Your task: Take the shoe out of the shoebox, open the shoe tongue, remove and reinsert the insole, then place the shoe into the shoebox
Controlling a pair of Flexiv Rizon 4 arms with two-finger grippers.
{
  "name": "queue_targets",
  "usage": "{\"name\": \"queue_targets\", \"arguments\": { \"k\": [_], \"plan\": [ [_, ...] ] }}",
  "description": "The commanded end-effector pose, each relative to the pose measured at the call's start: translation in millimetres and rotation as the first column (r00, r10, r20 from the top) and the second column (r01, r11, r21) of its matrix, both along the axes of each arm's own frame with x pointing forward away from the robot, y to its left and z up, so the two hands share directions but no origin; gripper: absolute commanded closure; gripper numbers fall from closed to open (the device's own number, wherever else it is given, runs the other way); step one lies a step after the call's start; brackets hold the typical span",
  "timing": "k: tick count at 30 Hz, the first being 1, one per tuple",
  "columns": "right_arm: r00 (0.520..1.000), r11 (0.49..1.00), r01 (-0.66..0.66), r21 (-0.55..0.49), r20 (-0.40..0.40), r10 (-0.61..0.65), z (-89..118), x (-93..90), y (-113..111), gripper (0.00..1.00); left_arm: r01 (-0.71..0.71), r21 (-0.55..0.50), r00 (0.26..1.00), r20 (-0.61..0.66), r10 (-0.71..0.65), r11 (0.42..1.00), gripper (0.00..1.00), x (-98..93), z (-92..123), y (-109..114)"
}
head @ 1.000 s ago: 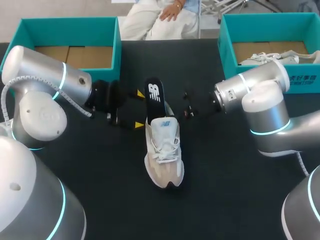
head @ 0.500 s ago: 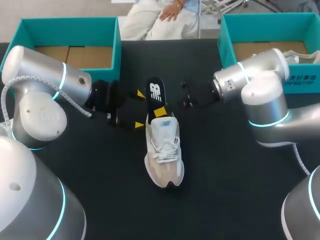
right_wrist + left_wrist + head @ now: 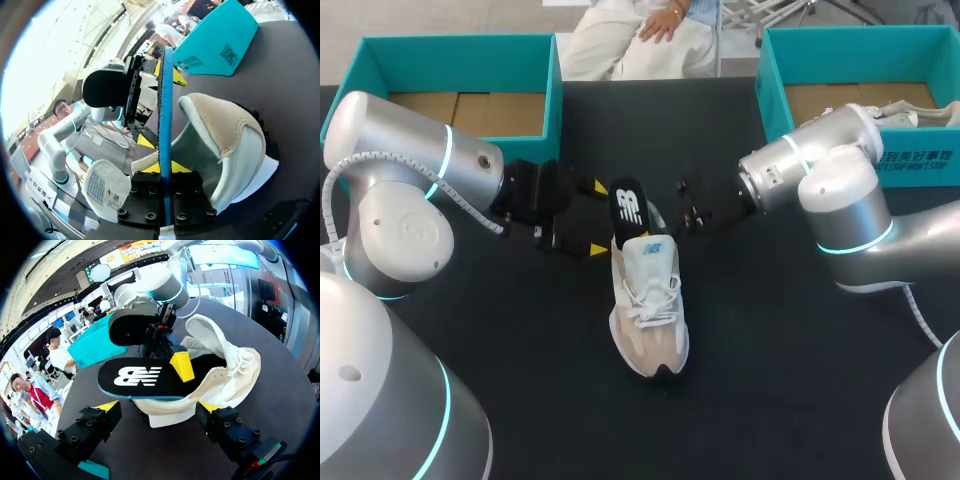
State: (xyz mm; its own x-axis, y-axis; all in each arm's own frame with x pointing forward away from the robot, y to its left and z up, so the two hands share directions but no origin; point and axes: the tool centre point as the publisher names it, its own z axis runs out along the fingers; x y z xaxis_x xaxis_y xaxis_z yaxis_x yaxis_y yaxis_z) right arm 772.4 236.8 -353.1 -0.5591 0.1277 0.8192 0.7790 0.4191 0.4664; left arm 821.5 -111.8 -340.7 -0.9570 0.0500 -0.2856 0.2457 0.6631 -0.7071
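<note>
A white and beige shoe (image 3: 649, 305) lies mid-table with its toe toward the front edge. A black insole (image 3: 628, 205) with a white logo sticks out of its heel opening, partly inside the shoe. My right gripper (image 3: 667, 218) is shut on the insole: the insole's blue edge (image 3: 165, 120) runs between its fingertips (image 3: 165, 169), beside the shoe's heel (image 3: 227, 145). My left gripper (image 3: 598, 218) stands open just left of the insole, touching nothing. In the left wrist view the open left gripper (image 3: 159, 407) faces the insole (image 3: 142, 377) and shoe (image 3: 225, 365).
A teal shoebox (image 3: 380, 55) with a cardboard floor stands at the back left. A second teal box (image 3: 775, 95) at the back right holds another white shoe (image 3: 880, 112). My right arm's elbow (image 3: 845, 215) hangs in front of that box.
My right gripper pushed the insole toward the shoe, so less of it sticks out. The left arm stayed put.
</note>
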Motion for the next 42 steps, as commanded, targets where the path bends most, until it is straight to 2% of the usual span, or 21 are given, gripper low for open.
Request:
{"name": "queue_targets", "arguments": {
  "k": [1, 5, 6, 8, 9, 15, 18, 20, 21, 22, 25, 33, 35, 36, 39, 42],
  "plan": [
    [1.0, 1.0, -0.001, -0.026, -0.019, 0.0, 1.4, -10.9, 2.7, 1.0, 0.0, 0.002, 1.0, 0.0, 0.0, 1.0, 0.0, -0.3, -0.2, -0.1],
    [1.0, 1.0, 0.01, -0.028, -0.004, -0.01, 4.3, -7.9, 2.6, 1.0, 0.0, 0.002, 1.0, 0.0, 0.0, 1.0, 0.0, -0.3, -0.2, -0.1],
    [1.0, 1.0, 0.011, -0.029, 0.004, -0.011, 6.2, -6.5, 3.5, 0.95, 0.0, 0.002, 1.0, 0.0, 0.0, 1.0, 0.0, -0.3, -0.2, -0.1],
    [0.999, 0.999, 0.011, -0.034, 0.031, -0.01, 12.1, -0.3, 4.7, 0.76, 0.0, 0.002, 1.0, 0.0, 0.0, 1.0, 0.0, -0.3, -0.2, -0.1],
    [0.999, 0.999, 0.014, -0.034, 0.046, -0.012, 14.1, 2.2, 4.4, 0.73, 0.0, 0.002, 1.0, 0.0, 0.0, 1.0, 0.0, -0.3, -0.2, -0.1],
    [0.994, 1.0, 0.01, -0.023, 0.105, -0.008, 25.2, 18.2, 6.6, 0.69, 0.0, 0.002, 1.0, 0.0, 0.0, 1.0, 0.0, -0.3, -0.2, -0.1],
    [0.993, 1.0, -0.005, -0.023, 0.114, 0.007, 25.2, 27.6, 9.4, 0.71, 0.0, 0.002, 1.0, 0.0, 0.0, 1.0, 0.0, -0.3, -0.2, -0.1],
    [0.993, 1.0, -0.017, -0.025, 0.113, 0.02, 24.8, 31.2, 10.8, 0.77, 0.0, 0.002, 1.0, 0.0, 0.0, 1.0, 0.0, -0.3, -0.2, -0.1],
    [0.994, 0.999, -0.026, -0.028, 0.107, 0.029, 24.3, 32.1, 11.1, 0.85, 0.0, 0.002, 1.0, 0.0, 0.0, 1.0, 0.0, -0.3, -0.2, -0.1],
    [0.995, 0.999, -0.033, -0.033, 0.098, 0.036, 22.9, 32.1, 11.0, 0.99, 0.0, 0.002, 1.0, 0.0, 0.0, 1.0, 0.0, -0.3, -0.2, -0.1],
    [0.997, 0.998, -0.038, -0.045, 0.069, 0.041, 16.7, 27.2, 8.3, 1.0, 0.0, 0.002, 1.0, 0.0, 0.0, 1.0, 0.0, -0.3, -0.2, -0.1],
    [0.998, 0.996, -0.046, -0.08, -0.039, 0.043, 7.9, -3.8, 0.7, 1.0, 0.0, 0.002, 1.0, 0.0, 0.0, 1.0, 0.0, -0.3, -0.2, -0.1],
    [0.997, 0.995, -0.048, -0.087, -0.059, 0.043, -0.2, -12.0, -1.4, 1.0, 0.0, 0.002, 1.0, 0.0, 0.0, 1.0, 0.0, -0.3, -0.2, -0.1],
    [0.997, 0.995, -0.047, -0.089, -0.063, 0.042, 4.2, -11.5, -1.5, 1.0, 0.0, 0.002, 1.0, 0.0, 0.0, 1.0, 0.0, -0.3, -0.2, -0.1],
    [0.997, 0.995, -0.041, -0.096, -0.066, 0.034, -1.2, -14.3, -3.8, 1.0, 0.0, 0.002, 1.0, 0.0, 0.0, 1.0, 0.0, -0.3, -0.2, -0.1],
    [0.999, 0.994, -0.034, -0.105, -0.041, 0.03, 4.6, -6.1, -4.4, 1.0, 0.0, 0.002, 1.0, 0.0, 0.0, 1.0, 0.0, -0.3, -0.2, -0.1]
  ]
}}
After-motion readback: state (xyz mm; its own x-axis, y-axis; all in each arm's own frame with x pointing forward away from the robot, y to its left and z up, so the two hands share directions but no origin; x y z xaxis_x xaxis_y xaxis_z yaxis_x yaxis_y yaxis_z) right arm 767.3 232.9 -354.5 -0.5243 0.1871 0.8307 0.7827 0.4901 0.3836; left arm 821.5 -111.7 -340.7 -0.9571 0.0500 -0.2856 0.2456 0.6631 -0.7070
